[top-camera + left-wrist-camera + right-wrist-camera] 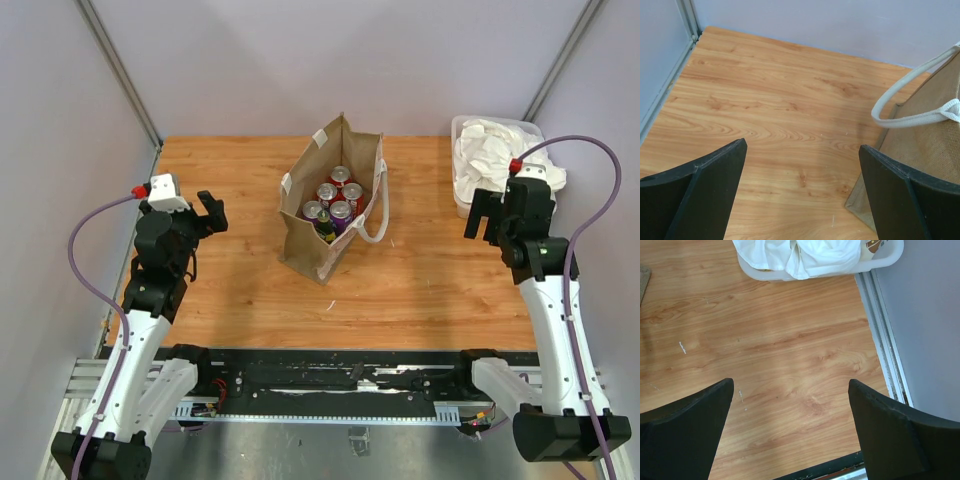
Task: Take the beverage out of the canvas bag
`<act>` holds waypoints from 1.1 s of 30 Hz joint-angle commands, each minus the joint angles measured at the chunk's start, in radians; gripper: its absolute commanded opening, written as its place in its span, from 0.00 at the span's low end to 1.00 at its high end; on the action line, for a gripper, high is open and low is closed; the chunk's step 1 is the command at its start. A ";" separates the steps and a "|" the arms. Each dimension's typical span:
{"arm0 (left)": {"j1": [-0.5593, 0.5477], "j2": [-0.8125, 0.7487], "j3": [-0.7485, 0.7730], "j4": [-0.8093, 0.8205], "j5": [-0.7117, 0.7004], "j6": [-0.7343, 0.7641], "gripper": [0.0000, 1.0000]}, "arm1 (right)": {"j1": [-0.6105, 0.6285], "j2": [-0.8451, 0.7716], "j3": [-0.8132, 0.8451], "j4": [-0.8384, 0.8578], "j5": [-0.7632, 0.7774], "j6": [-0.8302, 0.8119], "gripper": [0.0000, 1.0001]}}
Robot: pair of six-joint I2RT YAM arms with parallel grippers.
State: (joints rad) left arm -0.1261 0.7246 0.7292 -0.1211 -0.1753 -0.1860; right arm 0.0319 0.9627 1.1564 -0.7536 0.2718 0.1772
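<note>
The tan canvas bag (318, 215) stands open at the middle of the wooden table, with white strap handles. Inside it stand several beverage cans (333, 200) in red, silver and purple, tops up. My left gripper (211, 214) is open and empty, well left of the bag; in the left wrist view the bag's side (930, 140) and a white handle (900, 100) show at the right beyond the fingers (715, 185). My right gripper (485, 214) is open and empty at the table's right, over bare wood (790, 370).
A white plastic tub of white cloths (500, 160) sits at the back right, just behind my right gripper; it also shows in the right wrist view (805, 257). Grey walls and metal posts enclose the table. The table's near edge has a black rail (330, 378).
</note>
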 commanded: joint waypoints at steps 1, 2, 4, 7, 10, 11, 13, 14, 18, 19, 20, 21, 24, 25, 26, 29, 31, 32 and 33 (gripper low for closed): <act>-0.003 -0.011 0.039 -0.020 -0.019 0.007 1.00 | -0.006 -0.036 -0.001 0.005 0.011 0.002 0.98; -0.003 -0.011 0.039 -0.019 -0.017 0.007 1.00 | -0.006 -0.041 -0.001 0.005 0.011 0.001 0.98; -0.003 -0.012 0.042 -0.018 -0.016 0.006 1.00 | -0.006 -0.046 0.001 0.006 0.005 -0.003 0.98; -0.003 -0.011 0.044 -0.017 -0.018 0.002 1.00 | -0.007 -0.053 0.000 0.009 -0.005 -0.006 0.98; -0.002 -0.010 0.048 -0.017 -0.018 0.000 1.00 | -0.006 -0.065 -0.006 0.017 -0.011 -0.005 0.98; -0.002 -0.010 0.049 -0.018 -0.016 0.000 1.00 | -0.006 -0.070 -0.009 0.022 -0.014 -0.007 0.98; -0.003 -0.005 0.056 -0.023 -0.004 0.002 1.00 | -0.006 -0.078 -0.012 0.031 -0.024 -0.008 0.98; -0.003 -0.001 0.061 -0.027 0.005 0.004 1.00 | -0.007 -0.080 -0.012 0.032 -0.032 -0.009 0.98; -0.003 0.028 0.089 -0.034 0.044 -0.012 1.00 | -0.007 -0.083 -0.004 0.051 -0.084 -0.015 0.99; -0.003 0.037 0.096 -0.032 0.056 -0.022 1.00 | -0.006 -0.082 -0.001 0.059 -0.103 -0.018 0.99; -0.003 0.049 0.104 -0.026 0.074 -0.033 1.00 | -0.006 -0.081 0.005 0.068 -0.130 -0.023 0.99; -0.003 0.063 0.113 -0.020 0.093 -0.043 1.00 | -0.006 -0.079 0.013 0.079 -0.163 -0.029 0.98; -0.013 0.116 0.146 -0.008 0.156 -0.062 1.00 | -0.002 -0.065 0.040 0.117 -0.275 -0.047 0.99; -0.028 0.136 0.160 -0.006 0.160 -0.062 1.00 | 0.003 -0.060 0.050 0.129 -0.302 -0.045 0.99; -0.049 0.153 0.172 -0.003 0.155 -0.059 1.00 | 0.012 -0.049 0.062 0.137 -0.315 -0.044 0.99; -0.124 0.194 0.194 0.022 0.130 -0.055 1.00 | 0.072 -0.012 0.111 0.144 -0.307 -0.049 0.99; -0.171 0.218 0.202 0.046 0.123 -0.064 1.00 | 0.143 0.025 0.156 0.144 -0.276 -0.063 0.98; -0.191 0.230 0.207 0.056 0.118 -0.067 1.00 | 0.194 0.044 0.180 0.143 -0.247 -0.075 0.99; -0.209 0.242 0.212 0.067 0.109 -0.071 1.00 | 0.250 0.067 0.207 0.144 -0.210 -0.091 1.00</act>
State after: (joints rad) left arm -0.2726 0.9367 0.8970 -0.1276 -0.0654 -0.2409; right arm 0.1322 0.9760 1.2675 -0.6487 0.0219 0.1417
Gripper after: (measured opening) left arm 0.994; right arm 0.986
